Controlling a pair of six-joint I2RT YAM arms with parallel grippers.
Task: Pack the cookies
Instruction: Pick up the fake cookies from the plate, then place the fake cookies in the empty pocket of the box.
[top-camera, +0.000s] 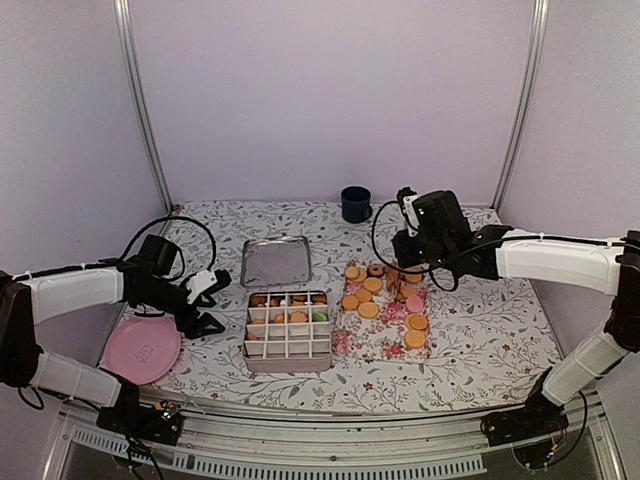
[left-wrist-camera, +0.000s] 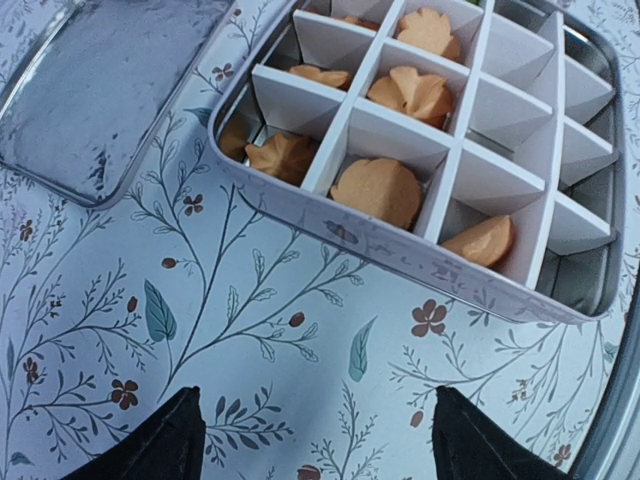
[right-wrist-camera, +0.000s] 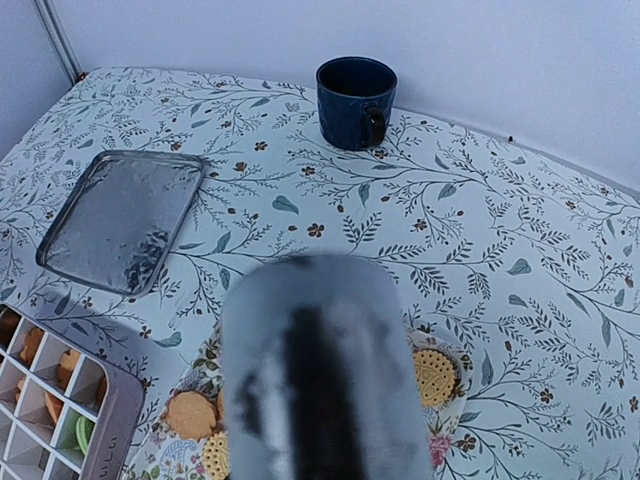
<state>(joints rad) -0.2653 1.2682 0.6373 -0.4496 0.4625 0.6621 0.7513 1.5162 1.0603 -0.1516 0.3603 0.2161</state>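
Cookies (top-camera: 368, 296) on mat (top-camera: 346, 344), divided tin (top-camera: 288, 361) beside, mug (top-camera: 355, 204) behind, left fingers (left-wrist-camera: 150, 450) spread, right fingers' (top-camera: 397, 272) grip unclear

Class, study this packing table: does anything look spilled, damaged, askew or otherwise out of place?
Nothing looks spilled or broken. One small oddity: in an edge compartment of the tin, an orange cookie leans tilted against a divider instead of lying flat. The lid lies off, behind the tin, slightly skewed to it.
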